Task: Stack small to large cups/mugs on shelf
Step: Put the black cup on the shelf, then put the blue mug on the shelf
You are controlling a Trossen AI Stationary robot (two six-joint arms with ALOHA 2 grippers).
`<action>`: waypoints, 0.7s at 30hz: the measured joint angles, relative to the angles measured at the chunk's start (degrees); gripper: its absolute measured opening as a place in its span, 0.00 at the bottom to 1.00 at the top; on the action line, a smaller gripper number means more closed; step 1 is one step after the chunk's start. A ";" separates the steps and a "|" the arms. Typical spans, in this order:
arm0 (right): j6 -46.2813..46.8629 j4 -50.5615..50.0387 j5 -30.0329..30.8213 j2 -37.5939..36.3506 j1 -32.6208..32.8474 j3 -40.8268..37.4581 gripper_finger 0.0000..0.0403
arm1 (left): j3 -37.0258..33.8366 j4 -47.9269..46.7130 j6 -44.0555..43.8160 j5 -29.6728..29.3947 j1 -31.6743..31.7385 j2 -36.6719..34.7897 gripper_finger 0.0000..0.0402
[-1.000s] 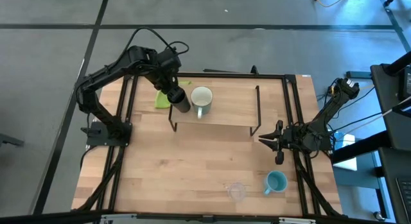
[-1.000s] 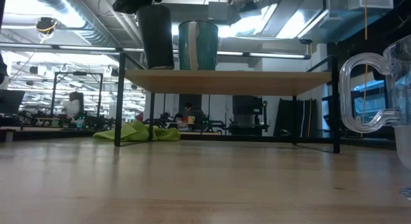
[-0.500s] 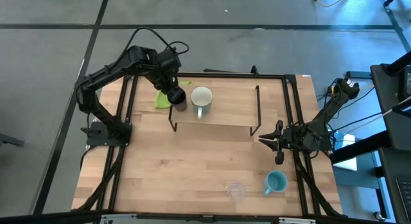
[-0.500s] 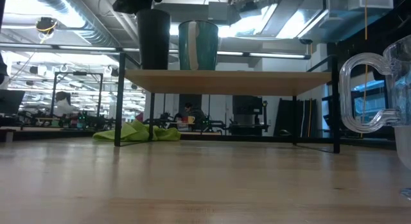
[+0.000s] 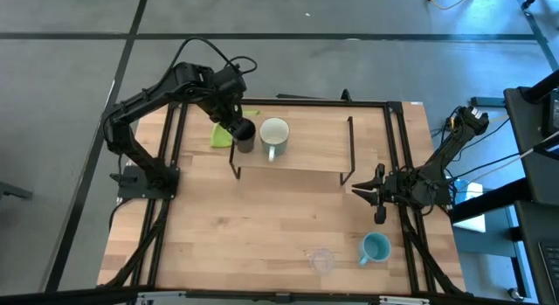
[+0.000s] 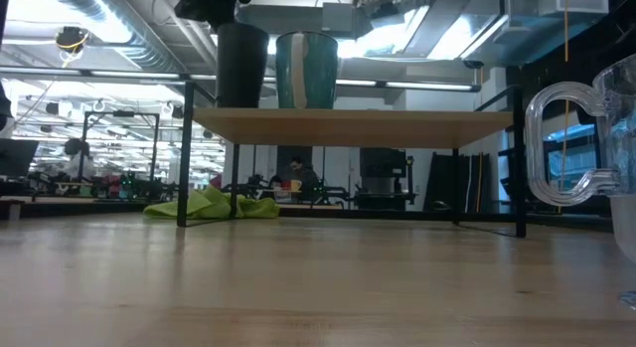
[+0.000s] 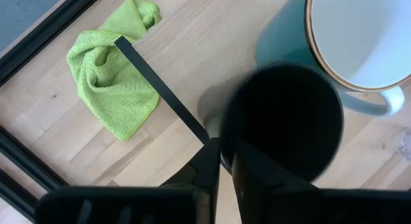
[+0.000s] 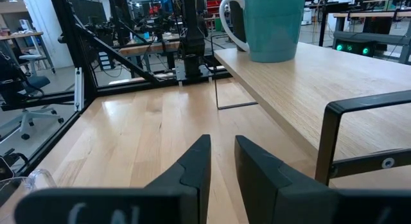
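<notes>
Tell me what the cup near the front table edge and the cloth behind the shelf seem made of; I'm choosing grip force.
The clear cup looks like glass or clear plastic: the wood shows through it. The green cloth looks like soft terry or microfibre: nubby, matte, crumpled.

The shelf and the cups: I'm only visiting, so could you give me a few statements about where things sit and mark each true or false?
1. The black cup stands on the shelf beside the white mug. True.
2. The green cloth lies on top of the shelf. False: it lies on the table, partly under the shelf's end.
3. The light blue mug is on the shelf. False: it stands on the table, near the clear cup.
4. The left end effector is at the black cup. True.
</notes>
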 joint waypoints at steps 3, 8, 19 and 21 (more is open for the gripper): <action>-0.07 0.02 0.00 0.00 0.00 0.00 0.18 | 0.00 0.00 0.00 -0.04 0.00 -0.02 0.11; -0.07 0.01 0.00 0.02 0.01 -0.01 0.18 | 0.00 -0.01 0.02 -1.09 0.00 -0.02 0.12; -0.04 0.02 0.00 0.02 0.01 -0.02 0.18 | 3.04 -0.04 1.14 -3.32 -0.65 -0.02 0.13; 0.02 0.01 0.00 0.01 0.01 -0.01 0.18 | 5.84 -0.03 1.14 -5.03 -1.42 -0.02 0.14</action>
